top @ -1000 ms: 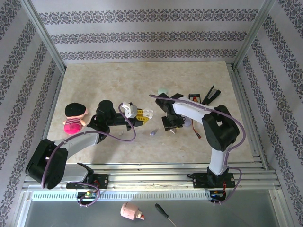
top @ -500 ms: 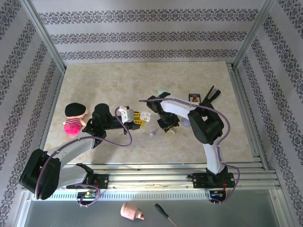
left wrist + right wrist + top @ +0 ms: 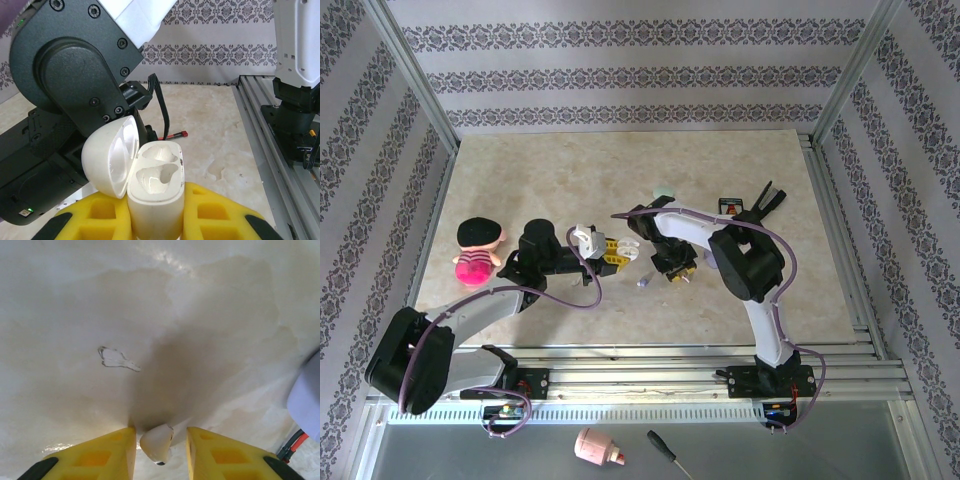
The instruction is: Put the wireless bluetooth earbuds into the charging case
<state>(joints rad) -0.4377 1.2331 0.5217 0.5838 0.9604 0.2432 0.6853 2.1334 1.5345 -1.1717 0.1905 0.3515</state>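
**Open case held aloft as a bud sits between the other arm's fingers**

On the pale marbled tabletop (image 3: 570, 170), two arms meet near the middle. A plush doll in pink with a black cap (image 3: 477, 250) sits well apart from the left fingers (image 3: 200, 212), back beyond that arm's wrist. The yellow left fingers are clamped on a white charging case (image 3: 155, 195), which stands upright between them. Its lid (image 3: 112, 155) is swung open to one side and both moulded pockets are bare. The right fingers (image 3: 202, 445) point down at the tabletop, narrowly parted. A whitish earbud (image 3: 156, 442) lies on the surface between their tips, with a sliver of gap on either side. A lilac earbud (image 3: 642, 282) rests on the tabletop near both sets of fingers, roughly between them.
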